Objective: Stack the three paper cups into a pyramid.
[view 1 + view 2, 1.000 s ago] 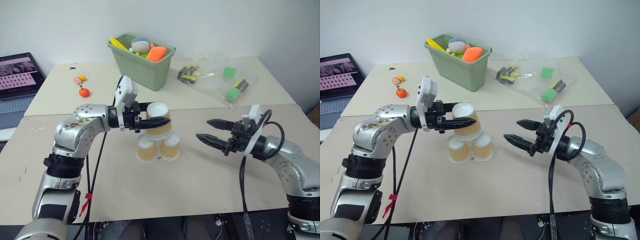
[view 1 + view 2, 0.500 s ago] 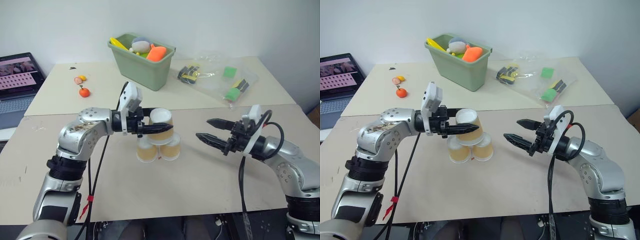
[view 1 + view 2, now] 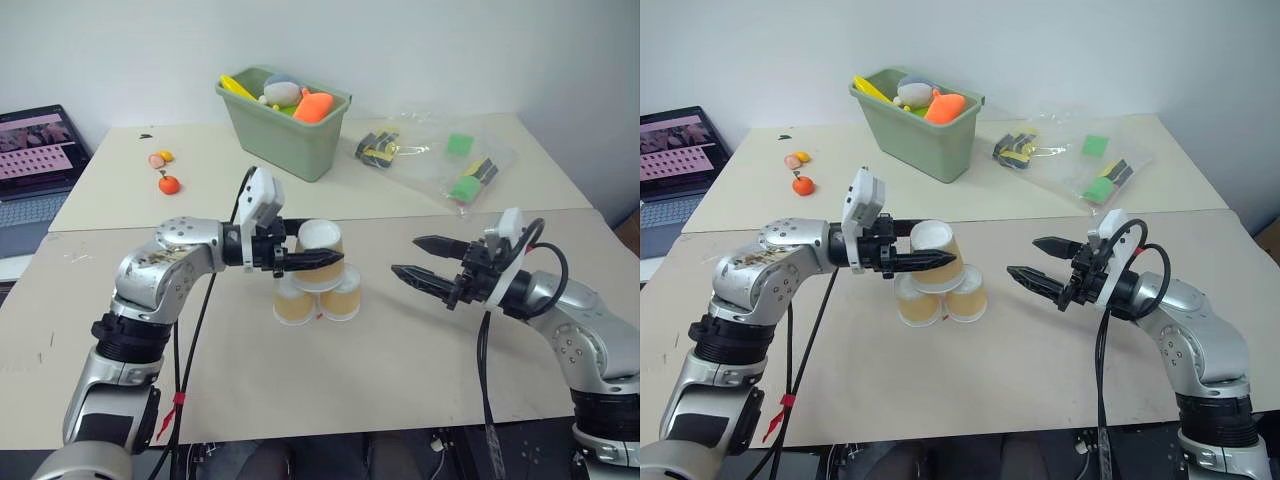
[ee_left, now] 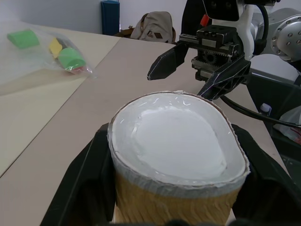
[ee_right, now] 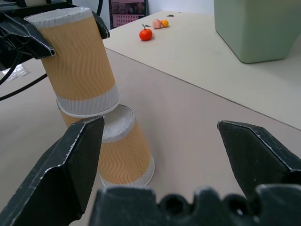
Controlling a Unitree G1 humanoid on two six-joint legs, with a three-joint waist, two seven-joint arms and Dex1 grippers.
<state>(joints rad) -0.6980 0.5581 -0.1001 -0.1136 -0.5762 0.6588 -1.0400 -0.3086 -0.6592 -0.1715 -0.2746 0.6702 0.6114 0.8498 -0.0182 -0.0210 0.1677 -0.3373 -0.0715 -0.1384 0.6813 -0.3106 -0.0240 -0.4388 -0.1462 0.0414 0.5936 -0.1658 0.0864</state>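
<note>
The task stood at its last step: two of the paper cups, the left base cup (image 3: 291, 303) and the right base cup (image 3: 341, 298), sat upside down and touching each other just left of centre in the head views, on the tan worktop (image 3: 400, 370), and the top cup (image 3: 320, 253) rested inverted across their bases. The left end effector (image 3: 318, 258), reaching in from the left of the frame, had a black finger on each side of the top cup; whether the fingers were pinching it or had just slackened could not be told from the pictures. The cup appeared tilted rather than square, so the judgement is that the release was the delicate part: the fingers would need to part evenly and draw back level toward the left without dragging the wall, or the cup could slide off the base pair. The right end effector (image 3: 418, 258) hung at centre right, fingers spread wide and empty, well apart from the stack. The right wrist view added what the head views hid: the top cup (image 5: 77, 66) leaned, its rim sitting on the base of one lower cup (image 5: 123, 147), with little overlap visible there. The left wrist view showed the white base of the top cup (image 4: 178, 141) squeezed slightly out of round between the black fingers (image 4: 89, 174), and the other end effector facing it across the worktop. A green bin (image 3: 285, 120) stood in the upper middle, clear of the work.
</note>
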